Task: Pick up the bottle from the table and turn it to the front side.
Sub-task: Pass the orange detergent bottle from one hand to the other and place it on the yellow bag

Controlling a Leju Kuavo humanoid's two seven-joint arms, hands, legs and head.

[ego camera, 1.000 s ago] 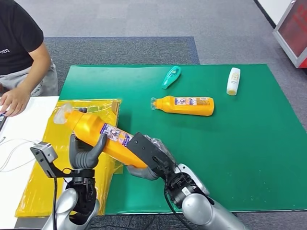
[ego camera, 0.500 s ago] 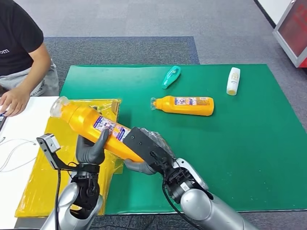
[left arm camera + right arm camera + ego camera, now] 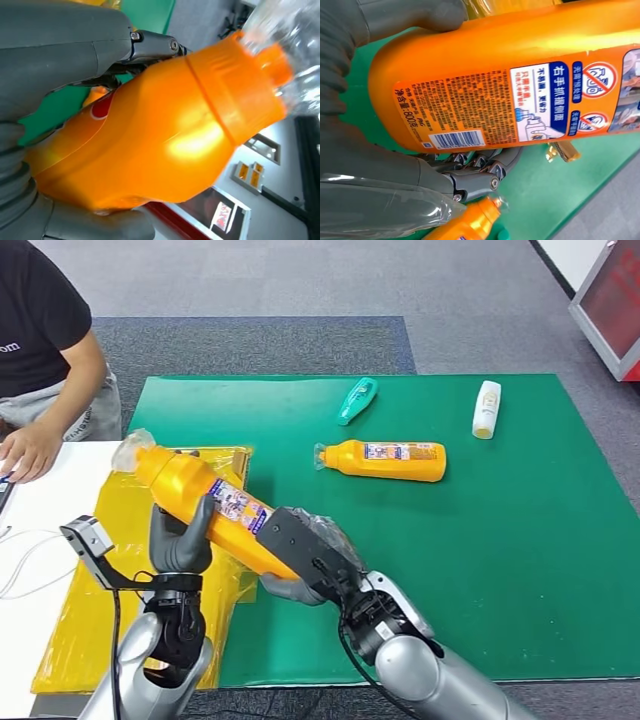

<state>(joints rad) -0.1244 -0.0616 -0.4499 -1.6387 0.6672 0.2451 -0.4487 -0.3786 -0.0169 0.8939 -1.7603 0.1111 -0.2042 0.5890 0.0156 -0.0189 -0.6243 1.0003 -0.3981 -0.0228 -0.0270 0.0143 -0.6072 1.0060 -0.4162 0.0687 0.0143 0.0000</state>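
Note:
An orange bottle [image 3: 198,502] with a clear wrapped cap hangs tilted above the yellow bag, cap toward the far left. My left hand [image 3: 180,538] grips its upper body, thumb across the front. My right hand [image 3: 306,558] holds its base end. The left wrist view has the orange bottle [image 3: 162,130] shoulder and cap between my left hand's [image 3: 64,60] grey fingers. In the right wrist view, the orange bottle [image 3: 501,95] turns its printed back label with barcode to the camera, held by my right hand [image 3: 376,150].
A second orange bottle [image 3: 386,459] lies mid-mat, a teal bottle [image 3: 357,400] and a white bottle [image 3: 487,408] farther back on the green mat [image 3: 490,570]. A yellow bag [image 3: 98,610] lies under the held bottle. A person's arm [image 3: 45,425] rests at the far left.
The held bottle has shifted slightly: its cap end rose, then came a little right. My left hand slid up along it; my right hand moved a little left early on.

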